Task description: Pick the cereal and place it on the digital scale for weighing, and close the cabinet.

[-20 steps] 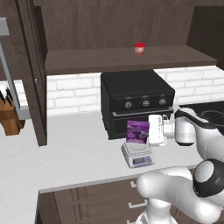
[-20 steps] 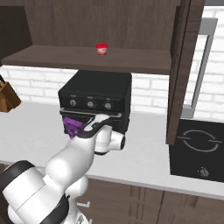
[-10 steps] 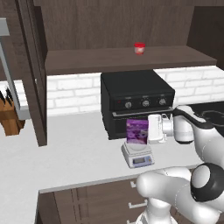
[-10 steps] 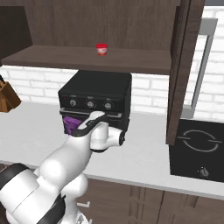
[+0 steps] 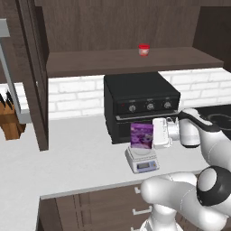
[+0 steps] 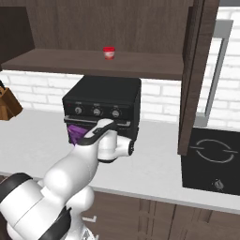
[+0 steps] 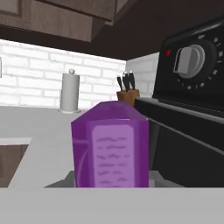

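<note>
The cereal [image 5: 141,135], a small purple box, stands upright on the plate of the digital scale [image 5: 145,165] in front of the oven. My gripper [image 5: 152,134] reaches in from the right, level with the box, and is shut on its right side. The fingertips are hidden. In the hand view the cereal [image 7: 109,148] sits close and centred, its narrow lettered face towards me. A purple corner of the cereal [image 6: 75,132] shows behind my wrist. The cabinet [image 5: 135,27] hangs above, and its door [image 5: 32,76] stands swung open, edge-on.
A black oven [image 5: 142,101] stands right behind the scale. A red-and-white cup [image 5: 143,49] sits on the cabinet shelf. A knife block [image 5: 10,119] is at the far left, a cooktop [image 6: 213,157] at the right. The open door [image 6: 192,70] juts over the counter.
The cereal and my hand hold the same place over the scale. Only the arm's lower links have shifted a little.
</note>
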